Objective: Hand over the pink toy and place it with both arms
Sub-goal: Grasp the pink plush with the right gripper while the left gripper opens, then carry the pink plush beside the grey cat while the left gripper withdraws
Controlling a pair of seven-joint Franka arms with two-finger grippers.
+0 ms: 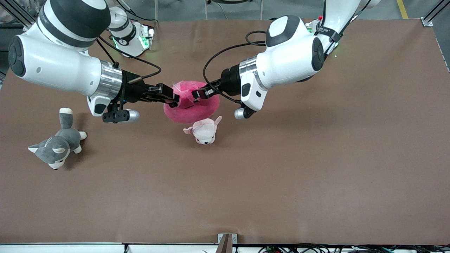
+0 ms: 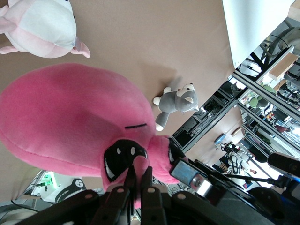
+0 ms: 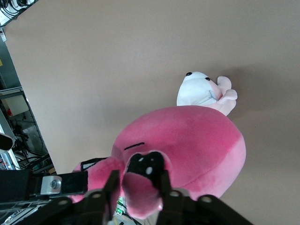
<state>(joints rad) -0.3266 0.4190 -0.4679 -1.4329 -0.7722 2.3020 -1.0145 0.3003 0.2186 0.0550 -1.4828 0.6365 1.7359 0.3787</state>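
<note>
The pink toy (image 1: 191, 105) hangs in the air over the middle of the table, between both arms. My left gripper (image 1: 195, 94) is shut on a small pink nub by the toy's black eye patch; in the left wrist view its fingertips (image 2: 139, 171) pinch that nub against the pink toy (image 2: 70, 117). My right gripper (image 1: 174, 100) comes in from the right arm's end. In the right wrist view its fingers flank a pink lobe (image 3: 138, 187) of the pink toy (image 3: 187, 140), the right gripper (image 3: 137, 176) still closing on it.
A small pale pink-and-white plush (image 1: 204, 130) lies on the brown table just nearer the front camera than the hanging toy. A grey-and-white plush dog (image 1: 56, 146) lies toward the right arm's end. The brown table (image 1: 316, 158) stretches wide toward the left arm's end.
</note>
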